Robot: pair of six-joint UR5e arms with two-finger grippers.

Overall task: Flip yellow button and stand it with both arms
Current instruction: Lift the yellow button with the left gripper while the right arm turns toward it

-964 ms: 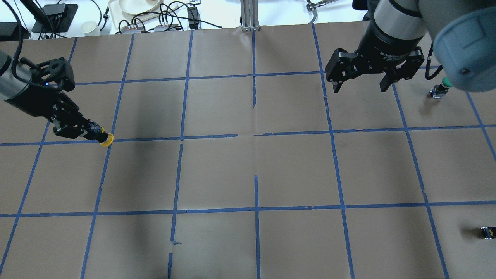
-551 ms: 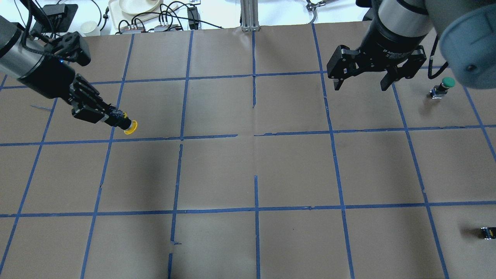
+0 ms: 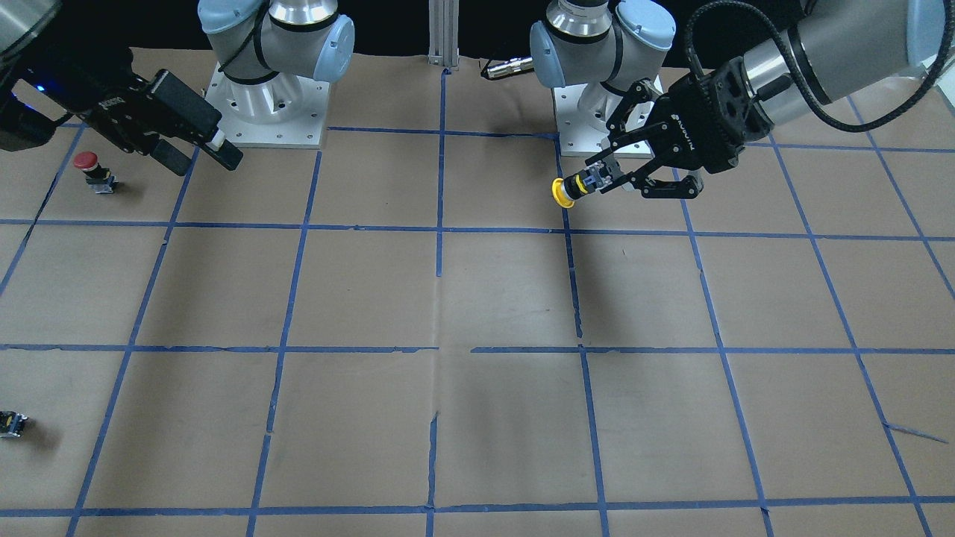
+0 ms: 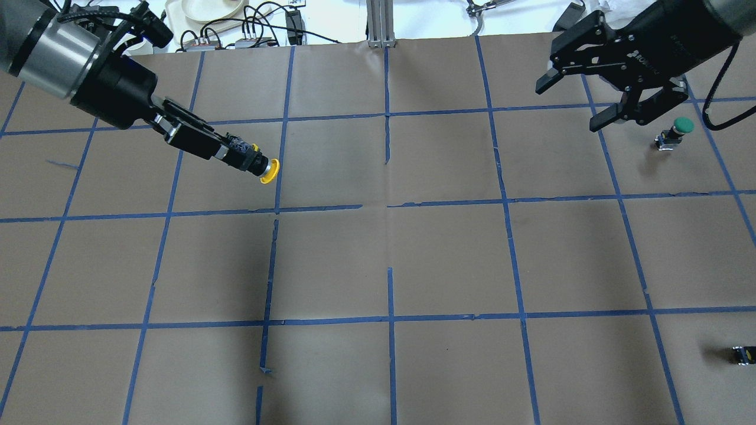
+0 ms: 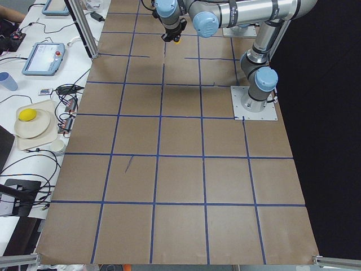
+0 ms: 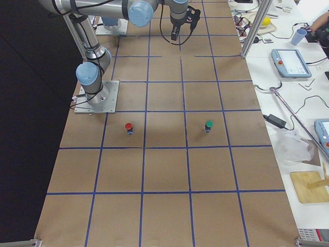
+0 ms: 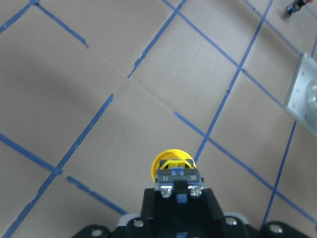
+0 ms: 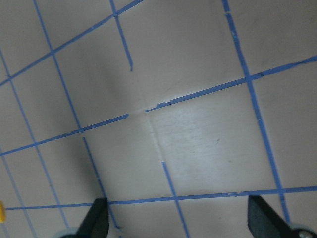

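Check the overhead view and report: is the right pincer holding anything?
No, the right pincer stands wide open above the table with nothing in its gap.

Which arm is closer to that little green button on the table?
Right. The right tool, open, hangs high above the table, well away from the green button, on the side toward the table's middle. The left tool is far across the table, shut on the yellow button.

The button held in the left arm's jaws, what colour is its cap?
Yellow. The yellow button shows best in the exterior front-facing view.
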